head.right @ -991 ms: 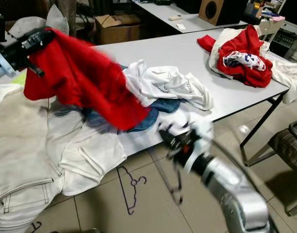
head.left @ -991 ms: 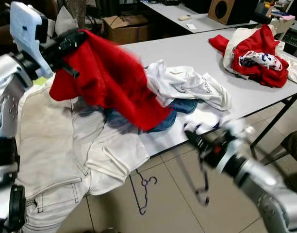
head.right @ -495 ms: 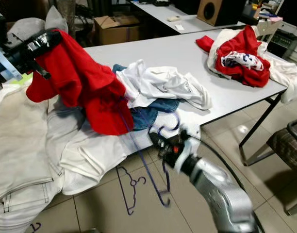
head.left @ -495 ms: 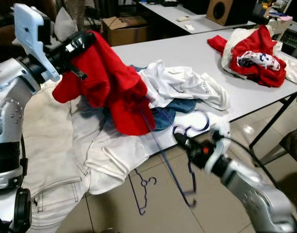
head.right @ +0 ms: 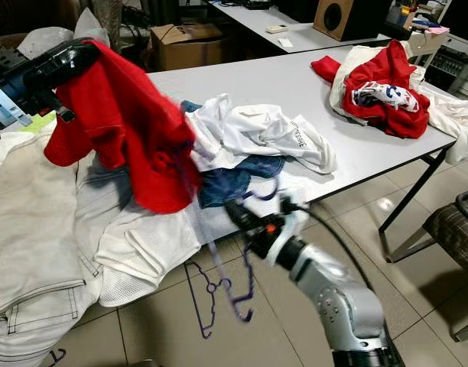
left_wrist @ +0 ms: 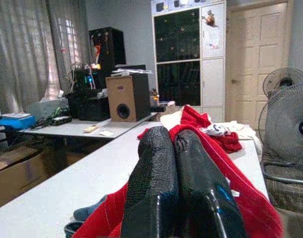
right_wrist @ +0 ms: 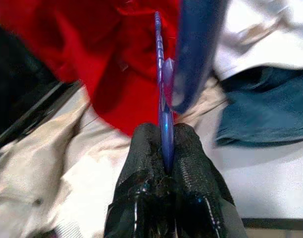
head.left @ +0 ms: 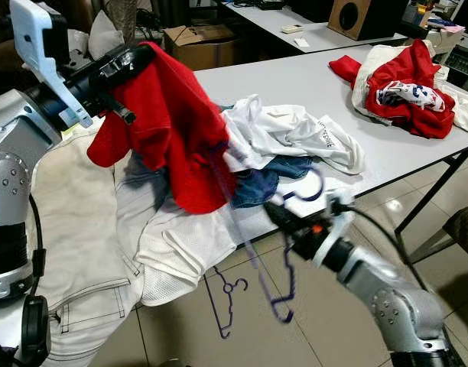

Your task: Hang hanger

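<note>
Fingers of my right gripper [right_wrist: 164, 148] pinch the blue hanger [head.left: 284, 252] at the grey table's [head.left: 295, 84] front edge, its far end against the red shirt [head.left: 173, 130]; my left gripper [left_wrist: 174, 158] holds that shirt clamped, raised above the clothes pile.

Left gripper [head.left: 131, 65] raised, right gripper [head.left: 276, 210] forward (both jaws clamped)
</note>
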Motion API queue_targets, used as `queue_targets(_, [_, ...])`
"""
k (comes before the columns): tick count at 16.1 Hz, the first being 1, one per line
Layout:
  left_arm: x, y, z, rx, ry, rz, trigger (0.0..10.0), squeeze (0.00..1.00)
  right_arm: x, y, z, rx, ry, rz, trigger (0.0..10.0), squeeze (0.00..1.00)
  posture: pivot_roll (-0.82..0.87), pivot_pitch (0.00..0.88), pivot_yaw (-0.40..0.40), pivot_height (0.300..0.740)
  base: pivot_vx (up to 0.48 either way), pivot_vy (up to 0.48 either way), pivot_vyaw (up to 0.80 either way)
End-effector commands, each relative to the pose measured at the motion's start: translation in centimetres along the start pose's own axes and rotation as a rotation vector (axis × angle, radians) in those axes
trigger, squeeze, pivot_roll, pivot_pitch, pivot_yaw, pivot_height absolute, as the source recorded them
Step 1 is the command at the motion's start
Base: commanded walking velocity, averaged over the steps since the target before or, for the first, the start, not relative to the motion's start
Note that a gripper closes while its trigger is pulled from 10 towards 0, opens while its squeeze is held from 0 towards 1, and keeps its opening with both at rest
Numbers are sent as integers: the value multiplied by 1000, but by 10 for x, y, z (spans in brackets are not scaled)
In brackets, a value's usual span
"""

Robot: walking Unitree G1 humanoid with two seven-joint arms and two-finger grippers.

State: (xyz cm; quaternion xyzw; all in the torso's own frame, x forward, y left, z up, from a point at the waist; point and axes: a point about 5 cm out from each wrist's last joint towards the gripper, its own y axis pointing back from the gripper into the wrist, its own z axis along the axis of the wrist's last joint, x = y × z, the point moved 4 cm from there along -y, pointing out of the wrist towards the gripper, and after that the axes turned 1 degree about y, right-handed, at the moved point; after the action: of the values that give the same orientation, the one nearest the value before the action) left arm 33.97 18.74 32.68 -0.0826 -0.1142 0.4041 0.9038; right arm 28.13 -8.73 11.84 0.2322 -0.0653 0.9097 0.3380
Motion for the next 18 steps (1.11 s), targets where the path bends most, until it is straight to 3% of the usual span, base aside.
queue_targets(1, [-7,-3,11,-29,-24,-30,0,0,2,1,-8,57,16,23,10000,0,-17,0,-16,740,0,0,0])
queue_targets(6, [-6,-5,15,-47,-17,-20,0,0,-9,0,-11,97,22,-26,10000,0,-18,0,-16,740,0,0,0])
queue_targets(11, [-34,-10,10,-31,37,-170,0,0,-18,-11,-7,105,21,-44,10000,0,-13,0,-18,740,0,0,0])
queue_targets(13, [-40,-7,4,2,52,-205,0,0,-27,-19,2,44,-23,-75,10000,0,-7,0,-24,740,0,0,0])
queue_targets(15, [-43,2,-3,51,65,-221,0,0,-39,-26,15,-63,-123,-108,10000,0,-5,0,-26,740,0,0,0])
queue_targets(18, [-26,9,-14,95,35,-111,0,0,-32,-27,51,-253,-262,-18,10000,0,-7,0,-29,740,0,0,0])
